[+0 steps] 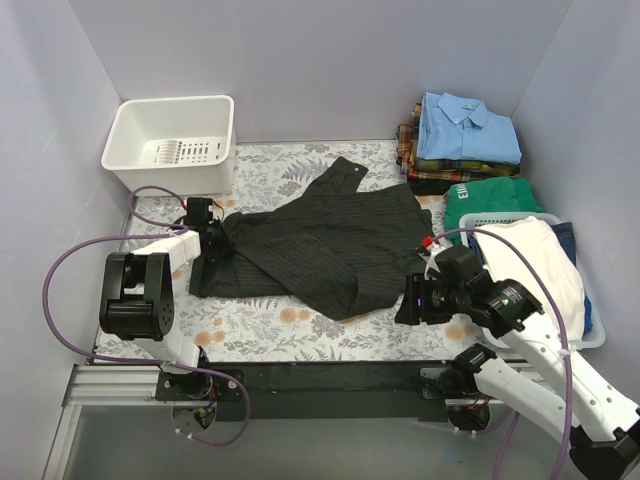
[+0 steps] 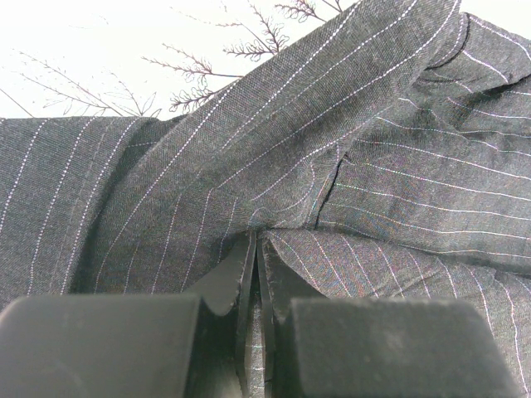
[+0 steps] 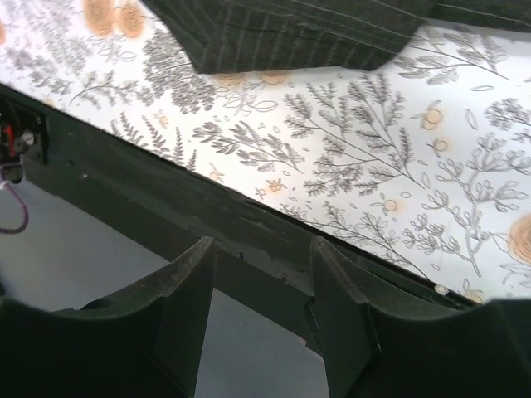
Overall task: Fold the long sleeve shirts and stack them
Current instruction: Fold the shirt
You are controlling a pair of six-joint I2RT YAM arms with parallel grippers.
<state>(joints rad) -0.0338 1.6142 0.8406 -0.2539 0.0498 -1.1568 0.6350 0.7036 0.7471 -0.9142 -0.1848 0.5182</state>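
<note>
left wrist cam: left gripper pinching a fold of the black pinstripe shirt
shirt sprawls mid-frame in the top view; right gripper gapes empty, so i reckon a one-sided pull bunches it or slips free.

Right pincer agape; pinstriped shirt lies on floral cloth beyond.

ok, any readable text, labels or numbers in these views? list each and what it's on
"E…": white print on the folded green garment in the top view. Only what looks like a first letter shows; the rest is cut off by the fold and too small to read.
Nothing else: no legible text on the black pinstriped shirt, and none in either wrist view.
</note>
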